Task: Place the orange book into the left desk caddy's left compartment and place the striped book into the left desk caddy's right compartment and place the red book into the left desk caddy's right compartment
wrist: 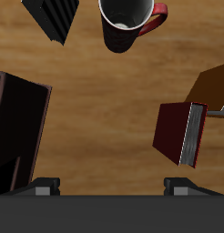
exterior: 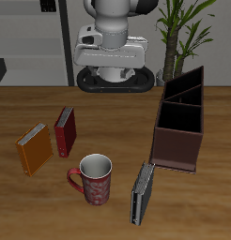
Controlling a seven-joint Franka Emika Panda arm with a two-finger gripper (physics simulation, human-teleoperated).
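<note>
The orange book (exterior: 34,148) stands on the table beside the dark red book (exterior: 65,130). Nearer the front edge, the striped book (exterior: 143,193) stands upright close to the low end of the left desk caddy (exterior: 181,122). The caddy's taller slanted walls are at its far end. My gripper (wrist: 112,187) hangs high above the table, apart from every book, open with nothing between its fingers. In the wrist view I see the red book (wrist: 180,132), a corner of the orange book (wrist: 214,84), the striped book (wrist: 52,18) and the caddy's wall (wrist: 18,127).
A red-patterned mug (exterior: 93,178) stands between the red book and the striped book; it also shows in the wrist view as the mug (wrist: 127,23). A potted plant (exterior: 183,28) rises behind the caddy.
</note>
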